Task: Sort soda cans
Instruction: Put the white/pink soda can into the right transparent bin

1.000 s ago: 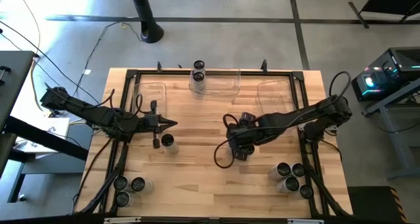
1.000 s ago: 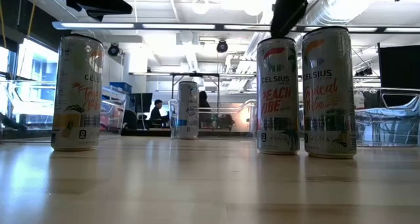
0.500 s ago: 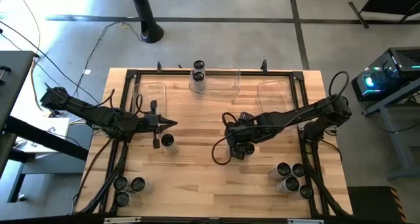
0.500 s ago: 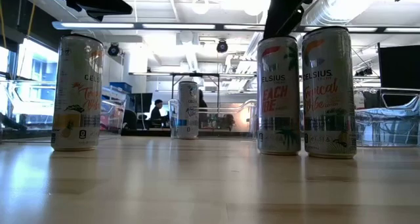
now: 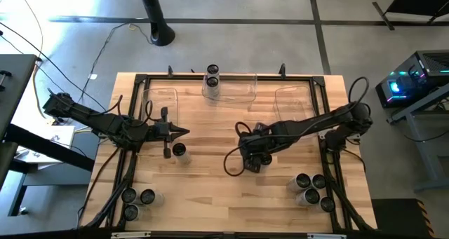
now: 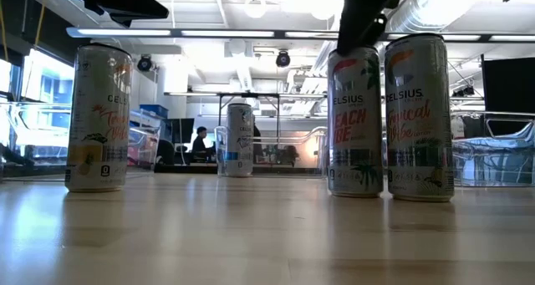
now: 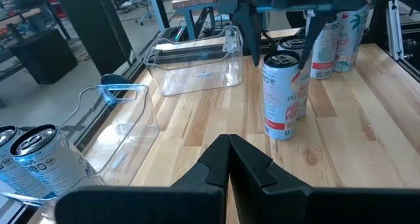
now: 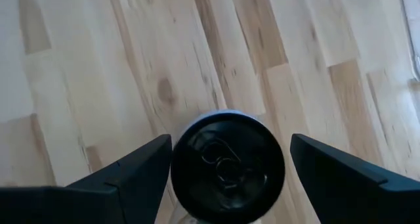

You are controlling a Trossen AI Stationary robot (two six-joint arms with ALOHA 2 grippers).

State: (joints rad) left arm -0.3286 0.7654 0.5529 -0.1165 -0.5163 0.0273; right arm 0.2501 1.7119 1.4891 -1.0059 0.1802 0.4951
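My right gripper [image 5: 252,157] is open and points down over a silvery soda can [image 8: 228,166] standing mid-table, with one finger on each side of its dark top. In the low view this can [image 6: 355,122] stands next to a second can [image 6: 418,118]. My left gripper [image 5: 184,132] is shut and hovers left of centre. A lone can [image 5: 179,151] stands just on its near side. Two cans [image 5: 212,76] stand in the far middle bin. Three cans [image 5: 137,200] stand at the near left, and several cans [image 5: 312,190] at the near right. My right gripper comes at the can from above, straddling its top. One finger [image 8: 147,163] lies close beside the rim [image 8: 177,159], and I cannot tell whether it touches. The other finger [image 8: 341,175] stands apart from it. The can stands upright on the table.
Clear plastic bins sit along the far edge: a left bin [image 5: 160,102], a middle bin [image 5: 238,87] and a right bin [image 5: 295,99]. A black frame borders the table. Bare wood lies between the two grippers and toward the near edge. A person sits far off in the room [image 6: 199,143].
My right gripper has crept toward the table's left and near edges over the mid-table can. In the low view that can's label has turned a little about its axis. My left arm has kept still.
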